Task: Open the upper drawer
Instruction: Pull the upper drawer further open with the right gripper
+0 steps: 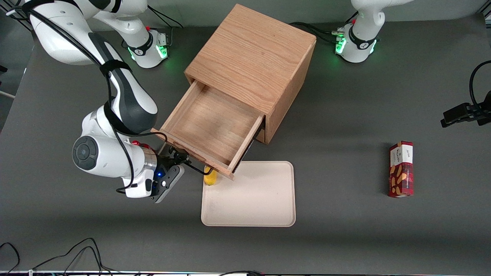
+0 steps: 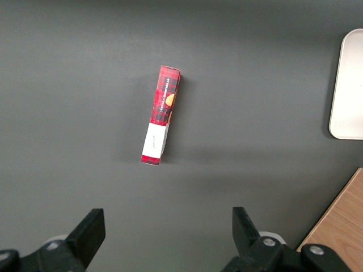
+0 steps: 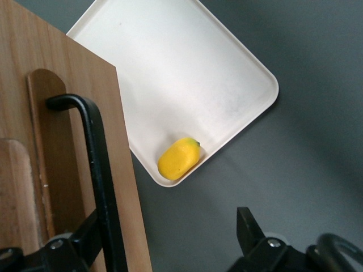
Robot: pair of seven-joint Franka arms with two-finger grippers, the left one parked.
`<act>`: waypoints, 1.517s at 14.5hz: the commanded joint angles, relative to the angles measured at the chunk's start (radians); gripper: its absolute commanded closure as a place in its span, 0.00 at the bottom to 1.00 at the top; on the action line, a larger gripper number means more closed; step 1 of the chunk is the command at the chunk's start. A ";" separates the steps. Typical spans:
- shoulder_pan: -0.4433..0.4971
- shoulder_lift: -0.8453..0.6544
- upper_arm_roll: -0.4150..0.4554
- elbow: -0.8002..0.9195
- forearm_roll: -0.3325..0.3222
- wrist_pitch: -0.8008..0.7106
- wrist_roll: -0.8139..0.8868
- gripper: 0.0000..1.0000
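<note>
One drawer (image 1: pixel 209 126), the upper, is drawn well out of the cabinet (image 1: pixel 253 61), overhanging the tray (image 1: pixel 249 199) and mango (image 3: pixel 178 158). The gripper (image 1: pixel 174 159) is held at its handle (image 3: pixel 96 164), fingers apart around the bar, presumably for pulling.

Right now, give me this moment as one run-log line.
upper drawer: pulled out, empty | pincer: at black bar handle, open | yellow fruit: on cream tray | red box: toward parked arm's end
</note>
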 commanded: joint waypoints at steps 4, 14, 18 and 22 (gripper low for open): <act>0.013 0.073 0.003 0.121 -0.039 -0.049 -0.018 0.00; 0.005 0.090 -0.013 0.173 -0.051 -0.084 -0.027 0.00; 0.000 0.074 -0.013 0.197 -0.051 -0.142 -0.027 0.00; -0.006 0.008 -0.014 0.197 -0.051 -0.227 -0.018 0.00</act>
